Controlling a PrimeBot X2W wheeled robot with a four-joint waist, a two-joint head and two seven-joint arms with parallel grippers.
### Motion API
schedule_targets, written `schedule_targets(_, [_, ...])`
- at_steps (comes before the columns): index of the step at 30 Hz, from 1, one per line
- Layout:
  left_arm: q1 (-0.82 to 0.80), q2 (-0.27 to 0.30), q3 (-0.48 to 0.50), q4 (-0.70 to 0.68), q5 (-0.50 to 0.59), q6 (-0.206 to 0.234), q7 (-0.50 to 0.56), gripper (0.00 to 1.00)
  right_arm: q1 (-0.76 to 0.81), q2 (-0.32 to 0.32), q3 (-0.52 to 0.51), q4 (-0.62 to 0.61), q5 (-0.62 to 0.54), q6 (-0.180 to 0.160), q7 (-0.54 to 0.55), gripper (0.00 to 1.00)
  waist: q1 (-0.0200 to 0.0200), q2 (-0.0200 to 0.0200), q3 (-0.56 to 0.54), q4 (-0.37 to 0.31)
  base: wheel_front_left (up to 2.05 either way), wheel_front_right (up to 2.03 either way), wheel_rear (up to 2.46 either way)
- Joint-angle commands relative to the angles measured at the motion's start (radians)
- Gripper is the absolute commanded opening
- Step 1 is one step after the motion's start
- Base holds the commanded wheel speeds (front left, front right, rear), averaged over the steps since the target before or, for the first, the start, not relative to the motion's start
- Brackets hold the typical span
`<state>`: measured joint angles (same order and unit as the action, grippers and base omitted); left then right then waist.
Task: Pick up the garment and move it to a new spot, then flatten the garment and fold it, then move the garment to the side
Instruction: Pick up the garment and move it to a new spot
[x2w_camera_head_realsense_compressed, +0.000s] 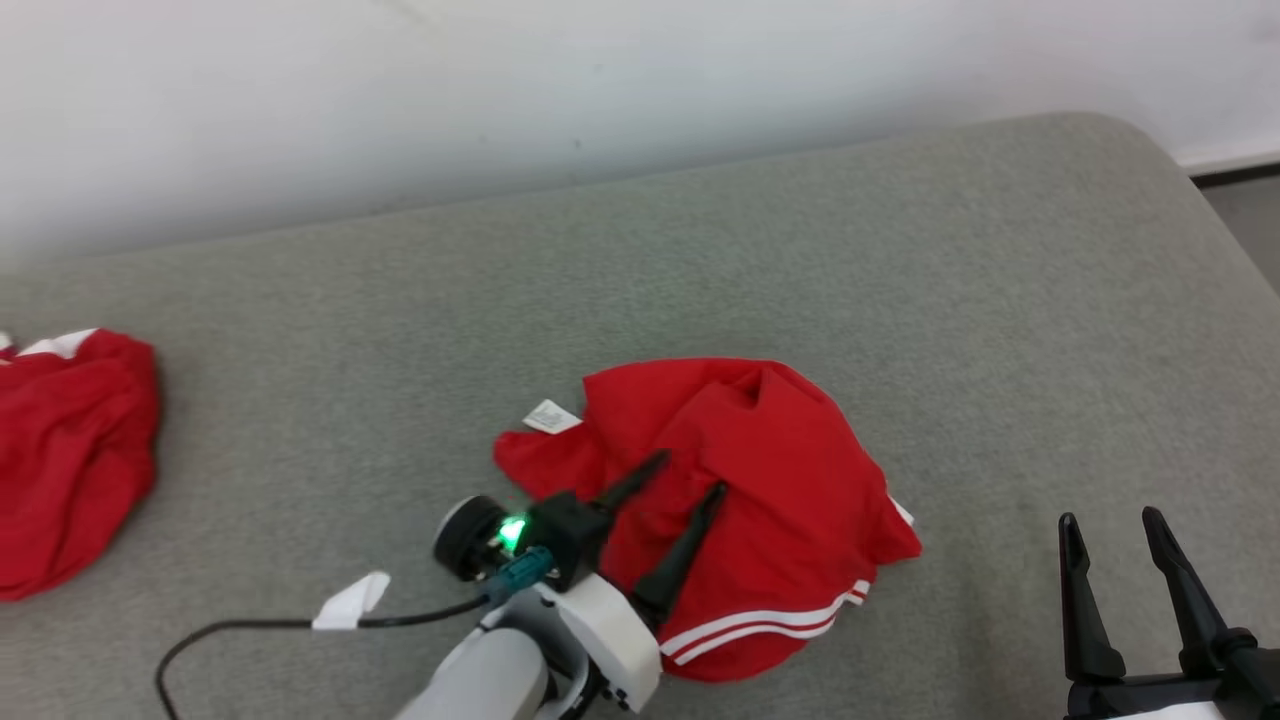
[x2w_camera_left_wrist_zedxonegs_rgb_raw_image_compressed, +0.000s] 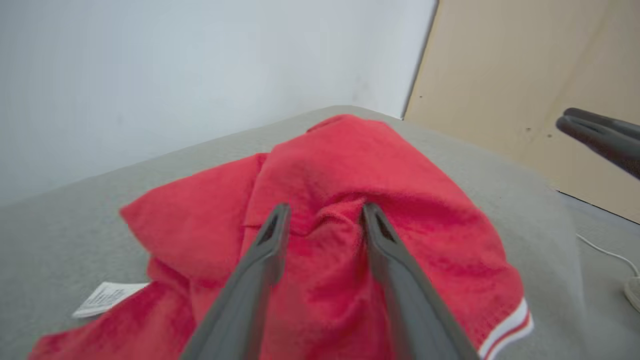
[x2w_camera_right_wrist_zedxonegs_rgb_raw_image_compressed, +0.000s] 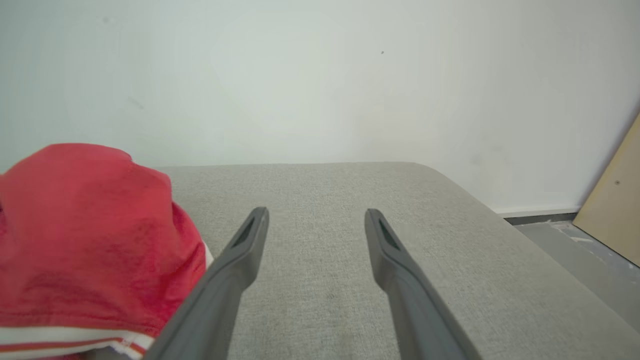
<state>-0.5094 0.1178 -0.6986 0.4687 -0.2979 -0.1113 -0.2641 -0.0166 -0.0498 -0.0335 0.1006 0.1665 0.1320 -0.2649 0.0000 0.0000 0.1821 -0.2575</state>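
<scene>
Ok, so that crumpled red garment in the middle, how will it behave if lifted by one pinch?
Probably floppy: the red garment lies in soft bunched folds, so it should drape from one pinch. Likely light; the cloth looks thin. Pushed, it would probably bunch rather than slide on the textured grey cushion.

Your right gripper (x2w_camera_right_wrist_zedxonegs_rgb_raw_image_compressed: 316, 214) reaches up from the bottom edge, its two dark fingers (x2w_camera_right_wrist_zedxonegs_rgb_raw_image_compressed: 227, 270) spread wide, with bare grey cushion (x2w_camera_right_wrist_zedxonegs_rgb_raw_image_compressed: 450, 240) showing between them. A bunched red garment (x2w_camera_right_wrist_zedxonegs_rgb_raw_image_compressed: 85, 230) with a white-striped hem lies at the left, just beside one finger. A white wall (x2w_camera_right_wrist_zedxonegs_rgb_raw_image_compressed: 320, 80) stands behind, and a tan board (x2w_camera_right_wrist_zedxonegs_rgb_raw_image_compressed: 612, 220) is at the far right.
</scene>
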Motion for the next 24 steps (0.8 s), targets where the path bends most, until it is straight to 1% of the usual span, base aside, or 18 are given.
schedule_targets(1, [0.023, -0.002, 0.01, 0.004, 0.019, 0.004, 0.0, 1.0, 0.012, -0.002, -0.003, 0.004, -0.012, -0.002, 0.001, 1.0, 0.0, 0.0, -0.028, 0.032, 0.0, 0.0, 0.0])
schedule_targets(4, [0.053, -0.005, 0.06, -0.004, 0.029, 0.009, 0.0, 1.0, 0.017, -0.002, -0.002, 0.005, -0.026, -0.002, 0.001, 1.0, 0.0, 0.0, -0.055, 0.067, 0.0, 0.0, 0.0])
schedule_targets(6, [0.08, -0.003, 0.1, -0.03, 0.031, 0.02, 0.0, 1.0, 0.02, -0.002, -0.006, 0.004, -0.035, -0.002, 0.001, 1.0, 0.0, 0.0, -0.072, 0.09, 0.0, 0.0, 0.0])
schedule_targets(12, [0.194, -0.003, 0.205, -0.128, 0.052, 0.024, 0.0, 1.0, 0.04, -0.002, -0.018, 0.0, -0.062, -0.002, 0.001, 1.0, 0.0, 0.0, -0.127, 0.153, 0.0, 0.0, 0.0])
schedule_targets(17, [0.302, -0.006, 0.281, -0.21, 0.074, 0.023, 0.0, 1.0, 0.046, -0.008, -0.027, 0.004, -0.074, -0.002, 0.001, 1.0, 0.0, 0.0, -0.159, 0.184, 0.0, 0.0, 0.0])
schedule_targets(21, [0.39, -0.017, 0.378, -0.273, 0.082, 0.053, 0.0, 1.0, 0.058, -0.014, -0.03, 0.008, -0.081, -0.002, 0.001, 1.0, 0.0, 0.0, -0.177, 0.202, 0.0, 0.0, 0.0])
schedule_targets(24, [0.448, -0.029, 0.428, -0.308, 0.096, 0.057, -0.001, 1.0, 0.067, -0.016, -0.032, 0.014, -0.087, -0.002, 0.001, 1.0, 0.0, 0.0, -0.187, 0.216, 0.0, 0.0, 0.0])
